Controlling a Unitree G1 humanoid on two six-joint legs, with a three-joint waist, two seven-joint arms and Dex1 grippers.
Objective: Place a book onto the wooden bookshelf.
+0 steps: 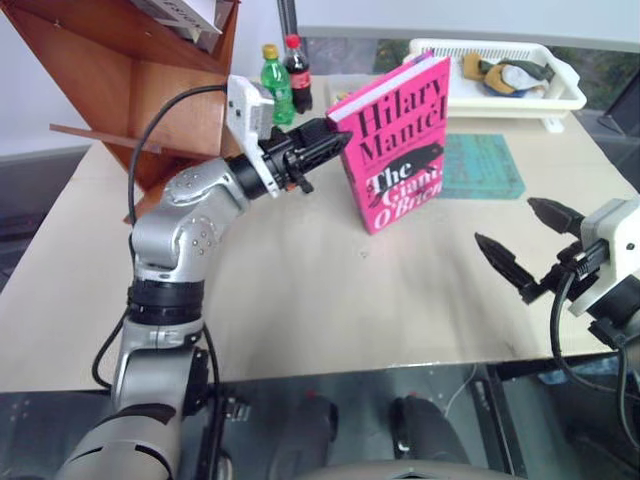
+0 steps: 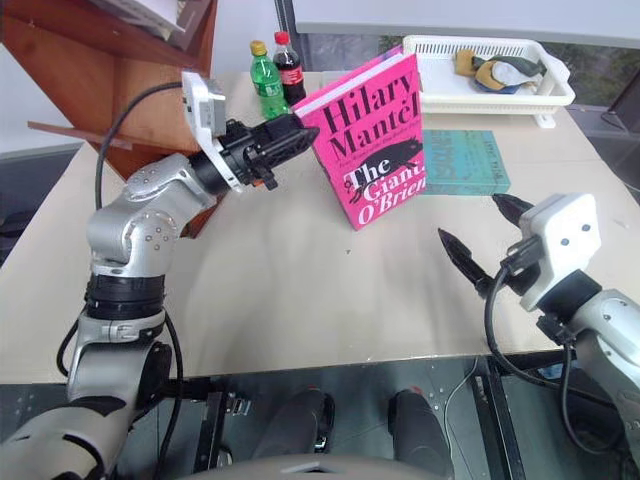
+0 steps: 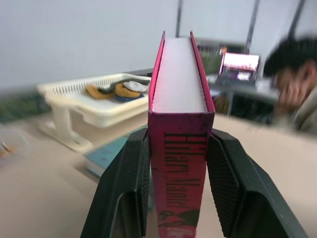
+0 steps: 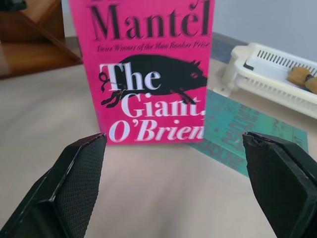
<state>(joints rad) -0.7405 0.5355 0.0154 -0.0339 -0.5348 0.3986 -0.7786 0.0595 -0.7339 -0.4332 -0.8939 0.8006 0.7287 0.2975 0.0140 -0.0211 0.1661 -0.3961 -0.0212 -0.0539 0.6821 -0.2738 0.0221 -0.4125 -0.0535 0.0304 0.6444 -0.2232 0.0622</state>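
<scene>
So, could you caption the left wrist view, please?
Left pincer clamps the pink book by its spine.

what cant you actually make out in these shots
- Wooden bookshelf: cut off by the head views' top and left edges, so its free slots can't be judged.
- Pink book: whether its lower corner rests on the table; left gripper clamps its spine.
- Teal book: partly behind the pink book, lettering too small.
- White basket: contents too small to identify.
</scene>
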